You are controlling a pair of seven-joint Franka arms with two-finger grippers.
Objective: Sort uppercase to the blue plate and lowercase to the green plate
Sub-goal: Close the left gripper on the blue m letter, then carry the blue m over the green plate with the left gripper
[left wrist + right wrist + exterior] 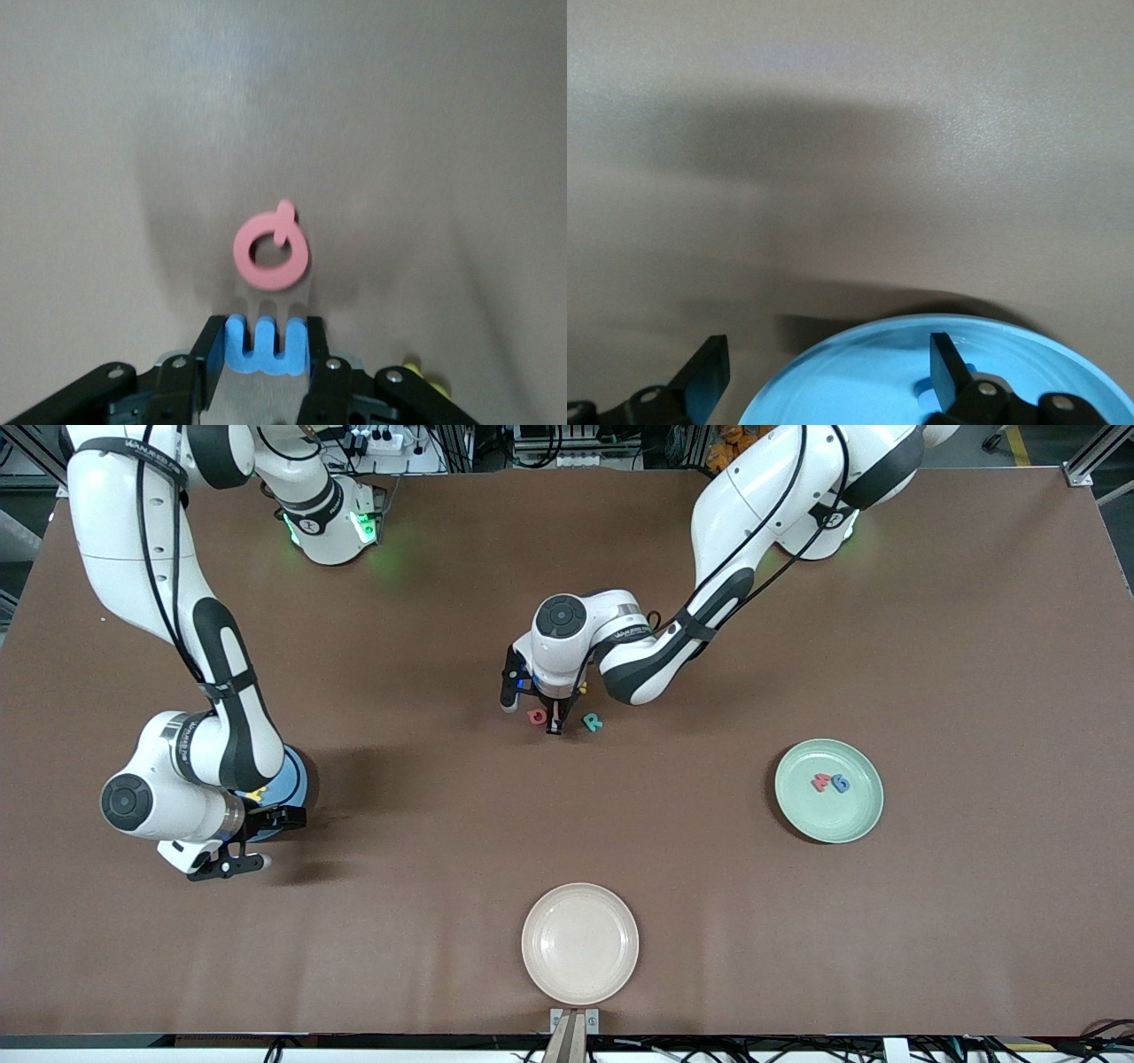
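Blue foam letter m point(266, 347), three-legged, between left pincer point(264, 354) fingers.

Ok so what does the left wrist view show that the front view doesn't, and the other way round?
Only the left wrist view shows the blue letter between the left gripper's fingers. Only the front view shows the teal R, the green plate holding a red and a blue letter, the cream plate, the blue plate and the right gripper with open fingers beside it. Both share the red Q on the table.
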